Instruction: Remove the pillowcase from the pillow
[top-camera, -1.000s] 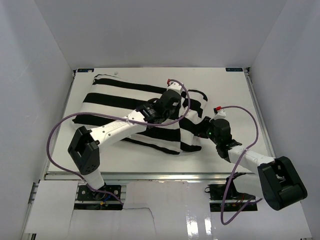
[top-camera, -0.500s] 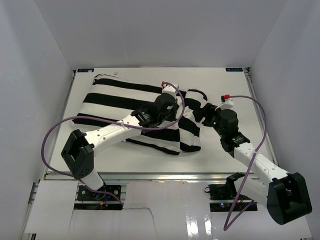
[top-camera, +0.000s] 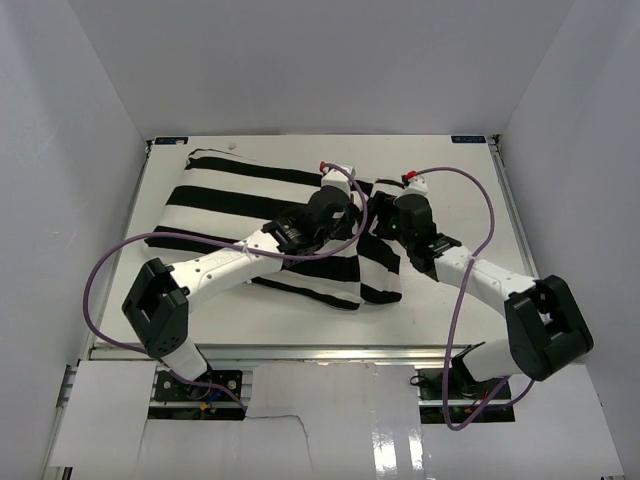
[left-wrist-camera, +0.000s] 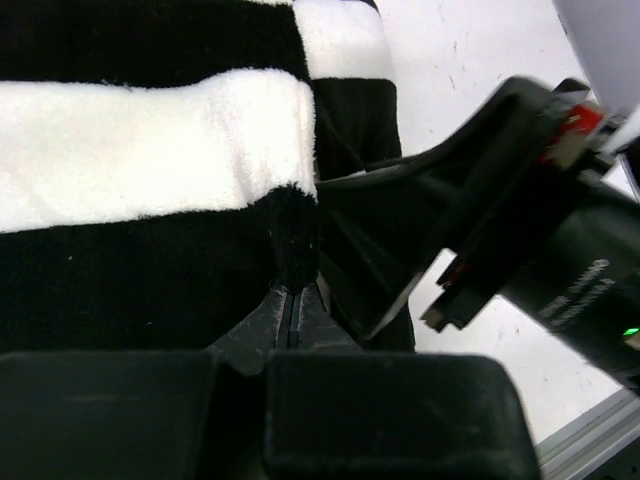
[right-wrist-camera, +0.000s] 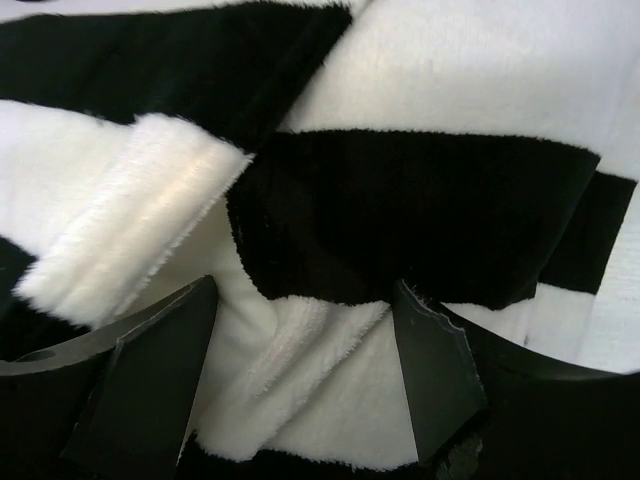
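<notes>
The left fingers (left-wrist-camera: 262, 328) are pressed together, pinching a small pucker of black plush at the edge of the pillowcase (top-camera: 250, 205), where a black stripe meets a white one. The right fingers (right-wrist-camera: 160, 370) stand spread wide just above a rumpled fold of the same cover. One fingertip is over a white stripe and the other at the edge of a black one, and nothing is caught between them. In the left wrist view one right fingertip sits just beside the left fingers, over the dark edge of the fabric.

From above, both arms meet at the right end of the black-and-white striped pillowcase. There the fabric is bunched and folded over itself. The rest of the cover lies flatter and runs off towards the far left corner of the white worktop (top-camera: 470, 190). The pillow is inside the cover, which hides it, so its own plain fabric cannot be made out in any view.
</notes>
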